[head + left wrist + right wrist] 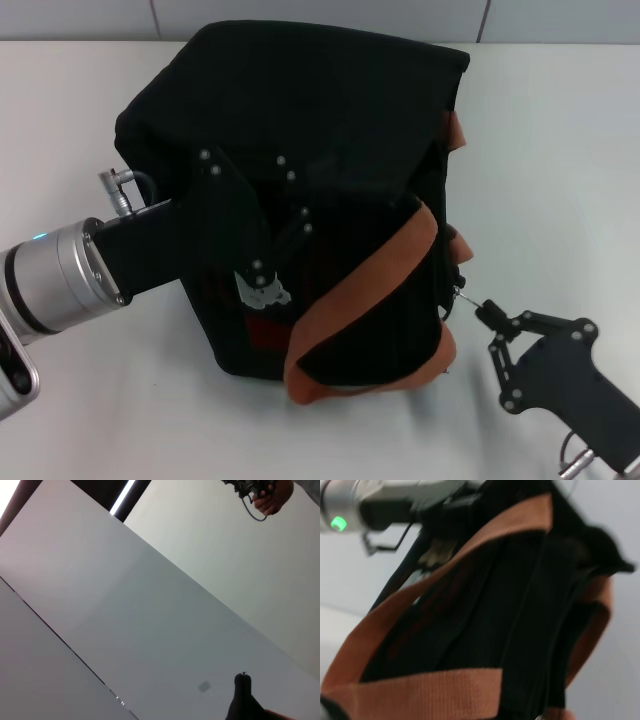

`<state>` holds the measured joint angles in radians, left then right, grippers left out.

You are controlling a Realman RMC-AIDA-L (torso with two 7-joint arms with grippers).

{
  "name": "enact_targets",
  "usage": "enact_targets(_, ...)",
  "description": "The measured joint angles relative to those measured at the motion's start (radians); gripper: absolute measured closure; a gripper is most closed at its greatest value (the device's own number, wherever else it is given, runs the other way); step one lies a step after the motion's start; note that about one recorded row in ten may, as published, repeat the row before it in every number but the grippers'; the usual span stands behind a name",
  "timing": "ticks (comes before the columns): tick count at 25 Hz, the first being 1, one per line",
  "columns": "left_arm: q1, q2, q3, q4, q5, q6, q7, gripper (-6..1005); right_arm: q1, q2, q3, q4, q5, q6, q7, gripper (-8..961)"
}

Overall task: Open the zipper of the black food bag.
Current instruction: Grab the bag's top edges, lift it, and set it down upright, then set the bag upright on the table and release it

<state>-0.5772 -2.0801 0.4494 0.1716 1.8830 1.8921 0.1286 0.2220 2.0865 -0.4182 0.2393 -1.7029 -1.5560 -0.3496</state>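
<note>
The black food bag (pixel 300 140) lies tipped on the table (pixel 560 130), with the left gripper (pixel 265 285) clamped on its fabric. The right gripper (pixel 482 310) is clamped on the zipper (pixel 456 292) pull beside an orange strap (pixel 370 285), so a pull may drag the soft bag, or the small tab may slip free.

Black food bag (pixel 330 120): black fabric w/ tan and white figures on its face, w/ orange-brown strap handles (pixel 380 270); dark red marks on the face under the left gripper (pixel 262 285). Zipper (pixel 455 296) pull: small, silver. Left arm: silver cuff, black gripper body w/ silver screws, green light on the cuff in right wrist view. Right gripper (pixel 484 312): black, silver screws. Table (pixel 560 150): plain white.
</note>
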Motion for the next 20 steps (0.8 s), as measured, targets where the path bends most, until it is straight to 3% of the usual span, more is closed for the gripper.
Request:
enact_targets(7, -0.015, 0.001, -0.013, -0.165, -0.142, -0.041, -0.023, 905, -0.072, -0.001, 0.105, -0.007, 0.005, -0.247, 0.146, 858)
enact_targets(10, -0.008, 0.0, -0.045, -0.247, -0.21, -0.053, -0.067, 905, -0.077, -0.003, 0.123, -0.028, 0.005, -0.325, 0.226, 848)
enact_targets(12, 0.024, 0.0, -0.115, -0.321, -0.24, -0.084, -0.15, 905, -0.075, -0.003, 0.122, -0.087, 0.0, -0.431, 0.398, 842)
enact_targets(17, 0.059, 0.0, -0.17, -0.351, -0.242, -0.125, -0.228, 905, -0.051, -0.003, 0.105, -0.193, -0.065, -0.509, 0.637, 696)
enact_targets(18, 0.105, 0.0, -0.189, -0.362, -0.227, -0.205, -0.336, 905, -0.051, -0.003, 0.105, -0.193, -0.065, -0.509, 0.637, 667)
enact_targets(20, 0.105, 0.0, -0.189, -0.362, -0.227, -0.205, -0.336, 905, -0.033, -0.004, 0.103, -0.231, -0.116, -0.516, 0.707, 590)
